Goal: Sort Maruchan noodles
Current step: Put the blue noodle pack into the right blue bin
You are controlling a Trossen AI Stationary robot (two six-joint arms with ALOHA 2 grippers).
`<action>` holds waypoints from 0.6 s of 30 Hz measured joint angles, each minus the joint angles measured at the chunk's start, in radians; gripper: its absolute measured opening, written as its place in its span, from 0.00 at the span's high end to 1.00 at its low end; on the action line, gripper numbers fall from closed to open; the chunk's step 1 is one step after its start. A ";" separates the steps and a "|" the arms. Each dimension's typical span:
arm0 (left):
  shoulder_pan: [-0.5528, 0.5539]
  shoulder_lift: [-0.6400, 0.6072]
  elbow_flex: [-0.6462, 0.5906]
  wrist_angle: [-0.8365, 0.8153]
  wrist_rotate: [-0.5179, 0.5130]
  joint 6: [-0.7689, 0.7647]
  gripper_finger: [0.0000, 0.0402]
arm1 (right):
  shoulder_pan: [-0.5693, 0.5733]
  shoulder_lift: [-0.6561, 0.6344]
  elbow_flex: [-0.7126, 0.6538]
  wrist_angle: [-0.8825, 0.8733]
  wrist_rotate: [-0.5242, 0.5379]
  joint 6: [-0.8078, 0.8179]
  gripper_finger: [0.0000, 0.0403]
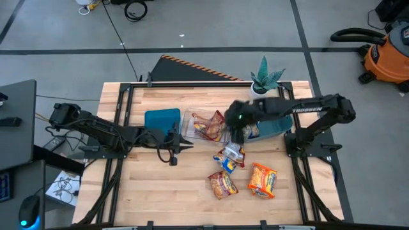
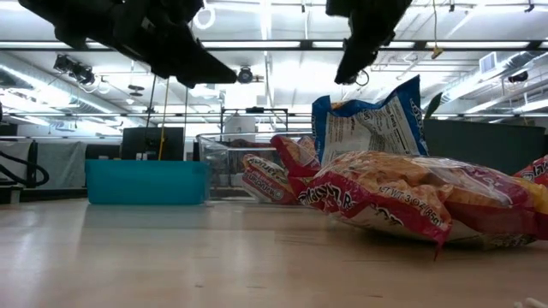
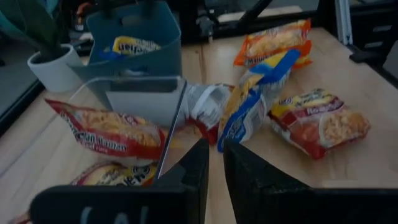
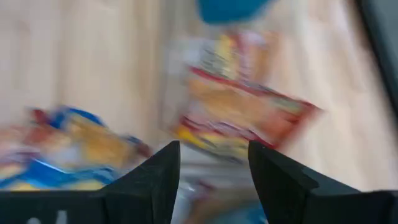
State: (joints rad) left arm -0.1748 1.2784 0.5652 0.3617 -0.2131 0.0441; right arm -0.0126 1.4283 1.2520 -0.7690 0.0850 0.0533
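Four noodle packets lie on the table: a blue-and-yellow one (image 1: 231,156) (image 3: 252,102) propped up on edge (image 2: 370,120), a silver-and-red one beside it, a red one and an orange one (image 1: 262,180) (image 3: 273,40). Red packets (image 1: 208,124) (image 3: 109,130) sit in the clear bin (image 1: 192,121). A blue-and-yellow packet (image 3: 134,45) lies in the blue bin (image 1: 271,126). My right gripper (image 4: 214,165) (image 1: 236,133) hangs open above the clear bin's right end and holds nothing. My left gripper (image 3: 216,165) (image 1: 177,145) is shut beside the teal bin (image 1: 162,120).
A potted plant (image 1: 265,80) stands at the table's far edge behind the blue bin. The teal bin (image 2: 147,181), the clear bin and the blue bin stand in a row across the table's middle. Bare wood (image 1: 160,191) shows on the near left.
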 joint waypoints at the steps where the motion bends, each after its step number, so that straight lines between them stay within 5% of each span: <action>1: 0.002 0.000 -0.001 -0.003 0.000 -0.001 0.86 | 0.029 0.014 -0.001 0.012 -0.005 0.016 0.50; 10: 0.026 0.000 -0.001 0.013 -0.016 0.051 0.86 | 0.238 0.171 0.010 0.114 -0.053 0.127 0.49; 18: 0.103 0.000 -0.001 0.058 -0.024 0.081 0.86 | 0.302 0.290 0.051 0.238 0.084 0.092 0.49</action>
State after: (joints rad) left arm -0.0714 1.2781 0.5644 0.4192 -0.2367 0.1249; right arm 0.2894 1.7178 1.3026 -0.5308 0.1691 0.1452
